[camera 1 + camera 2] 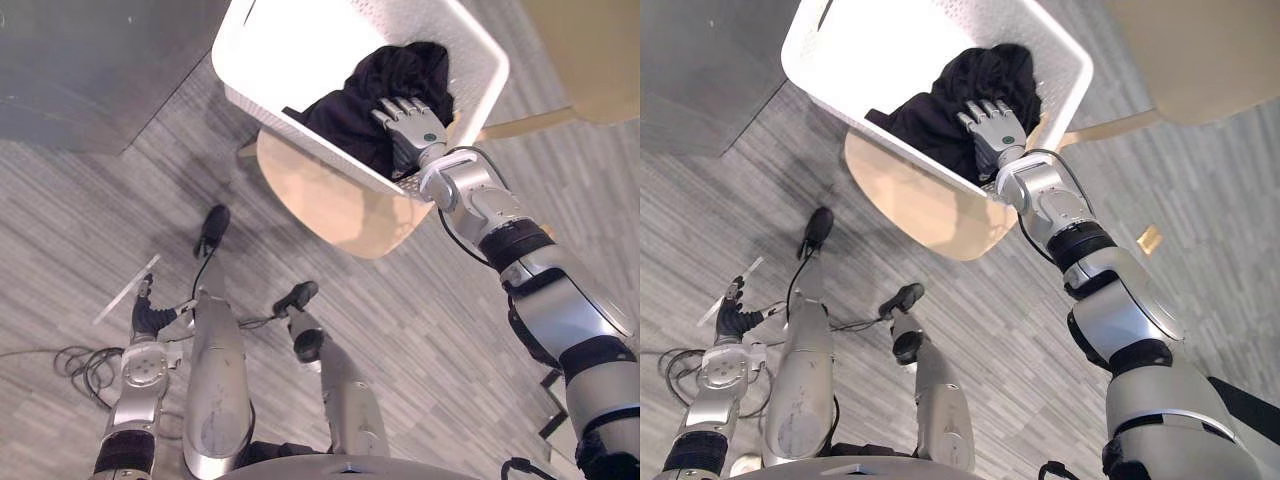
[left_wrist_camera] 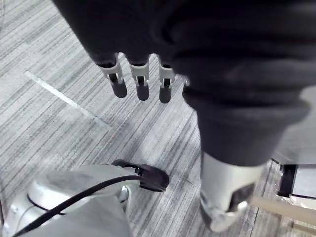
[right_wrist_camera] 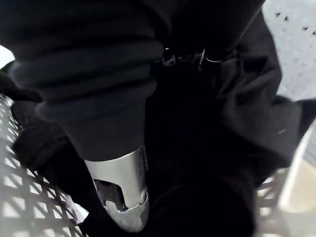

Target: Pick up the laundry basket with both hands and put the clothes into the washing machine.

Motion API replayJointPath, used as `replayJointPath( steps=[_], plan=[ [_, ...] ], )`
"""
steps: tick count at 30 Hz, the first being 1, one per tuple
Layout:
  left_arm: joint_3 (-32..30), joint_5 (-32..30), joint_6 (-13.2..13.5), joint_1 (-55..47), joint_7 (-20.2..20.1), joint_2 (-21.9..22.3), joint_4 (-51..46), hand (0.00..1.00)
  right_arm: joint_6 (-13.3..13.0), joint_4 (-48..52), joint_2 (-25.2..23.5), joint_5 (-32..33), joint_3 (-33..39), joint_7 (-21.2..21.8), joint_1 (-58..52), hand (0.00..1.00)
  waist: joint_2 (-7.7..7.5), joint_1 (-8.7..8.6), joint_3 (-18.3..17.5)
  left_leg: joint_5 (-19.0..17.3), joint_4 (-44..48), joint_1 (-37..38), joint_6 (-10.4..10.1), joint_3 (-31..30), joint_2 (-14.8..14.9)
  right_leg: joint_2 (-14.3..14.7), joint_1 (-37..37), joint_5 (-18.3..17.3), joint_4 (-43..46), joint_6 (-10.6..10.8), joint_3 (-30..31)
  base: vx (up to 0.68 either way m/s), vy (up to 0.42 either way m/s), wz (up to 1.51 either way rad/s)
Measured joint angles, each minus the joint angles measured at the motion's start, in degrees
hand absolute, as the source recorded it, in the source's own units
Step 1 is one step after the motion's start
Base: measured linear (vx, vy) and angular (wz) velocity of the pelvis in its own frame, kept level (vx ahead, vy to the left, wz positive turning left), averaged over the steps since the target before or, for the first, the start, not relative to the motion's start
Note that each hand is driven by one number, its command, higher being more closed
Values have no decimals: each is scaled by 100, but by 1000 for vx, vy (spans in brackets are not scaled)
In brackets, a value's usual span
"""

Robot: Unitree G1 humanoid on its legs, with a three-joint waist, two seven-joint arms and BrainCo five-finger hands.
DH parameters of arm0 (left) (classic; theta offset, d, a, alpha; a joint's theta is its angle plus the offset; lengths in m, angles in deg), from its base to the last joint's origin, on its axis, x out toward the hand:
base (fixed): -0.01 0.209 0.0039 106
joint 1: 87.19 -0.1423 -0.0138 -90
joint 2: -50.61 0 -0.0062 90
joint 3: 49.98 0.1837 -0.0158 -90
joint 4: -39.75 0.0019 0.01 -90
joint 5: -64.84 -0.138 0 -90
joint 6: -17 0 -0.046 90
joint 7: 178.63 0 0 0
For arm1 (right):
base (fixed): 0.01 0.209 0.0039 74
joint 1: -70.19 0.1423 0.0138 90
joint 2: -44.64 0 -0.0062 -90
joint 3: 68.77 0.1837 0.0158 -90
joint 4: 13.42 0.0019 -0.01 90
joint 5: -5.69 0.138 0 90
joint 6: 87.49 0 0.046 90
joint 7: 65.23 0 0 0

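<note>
A white perforated laundry basket [image 1: 262, 52] sits tilted on a round light-wood tabletop [image 1: 335, 205]. Black clothes [image 1: 375, 85] are heaped in its near right corner. My right hand [image 1: 412, 126] reaches over the basket's near rim and lies on top of the black clothes [image 3: 232, 113], fingers fairly straight with their tips sunk in the cloth and the thumb [image 3: 123, 197] out to the side. My left hand [image 1: 148, 316] hangs low at the lower left, beside my leg and far from the basket, with its fingers [image 2: 140, 81] straight and nothing in it.
A dark grey flat-sided unit [image 1: 90, 60] stands at the upper left. A beige piece of furniture [image 1: 590, 50] is at the upper right. A white tape strip [image 1: 125, 290] lies on the grey striped floor below my left hand.
</note>
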Motion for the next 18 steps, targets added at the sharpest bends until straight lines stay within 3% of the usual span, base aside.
replayJointPath(
  steps=[3, 4, 8, 18],
  plan=[
    [-41, 13, 32, 4, 2, 144, -237, 0, 149, 73, 10, 21, 474, -265, 161, 0, 84, 30, 53, 23, 60, -322, 1, 12, -113, -246, -440, -167, 409, 14, 2, 87, 34, 3],
    [-58, 17, 37, 3, 3, 186, -301, 0, 166, 110, 11, 24, 552, -309, 160, 100, 93, 37, 59, 45, 90, -373, -34, 12, -132, -282, -497, -185, 471, 14, 3, 85, 20, 11],
    [-252, 203, 103, -1, 104, 515, -659, 0, 269, 319, 11, 29, 846, -425, 170, 100, 161, 43, 70, 15, 208, -554, -119, 37, -212, -442, -668, -222, 606, 35, 1, 62, 7, 2],
    [-363, 236, 143, -2, 107, 807, -790, 0, 325, 463, -131, 11, 965, -435, 73, 100, 249, 74, 33, -131, 432, -651, -282, 24, -239, -437, -640, -224, 623, 32, -41, 20, -5, 1]
  ],
)
